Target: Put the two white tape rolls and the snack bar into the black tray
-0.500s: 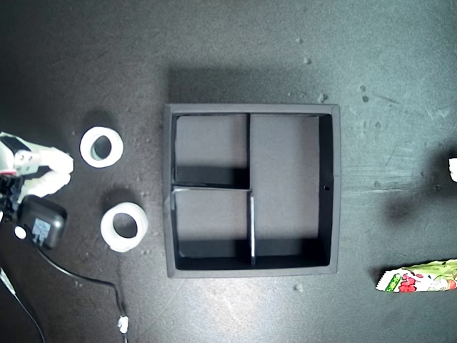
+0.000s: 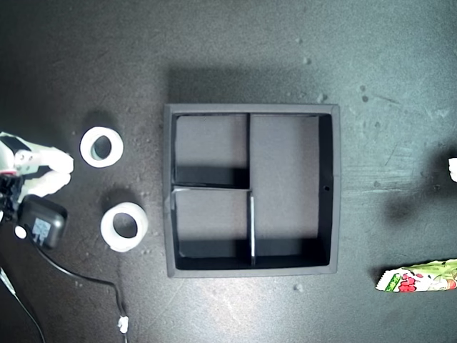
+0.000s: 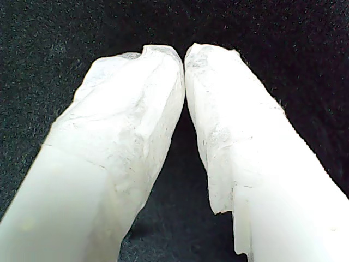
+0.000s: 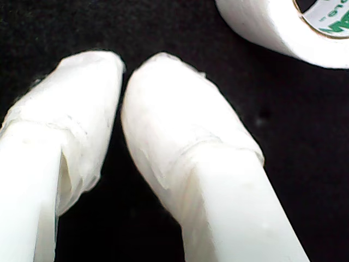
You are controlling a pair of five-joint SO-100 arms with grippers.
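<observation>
In the exterior view you see the tray [image 2: 251, 107] empty, two tape rolls [image 2: 101, 146] [image 2: 124, 227] beyond its left wall, the bar [image 2: 418, 277] off its lower right; in the wrist views my first gripper [image 3: 184, 53] and my second gripper [image 4: 124, 65], near a roll [image 4: 272, 22], have jaws clenched, holding nothing.

We see a dark, speckled table [image 2: 235, 50] carrying the black tray [image 2: 251, 108] at its middle. Two white tape rolls [image 2: 101, 146] [image 2: 124, 226] lie toward the exterior view's left, and the snack bar [image 2: 418, 278] lies at that view's lower right.
</observation>
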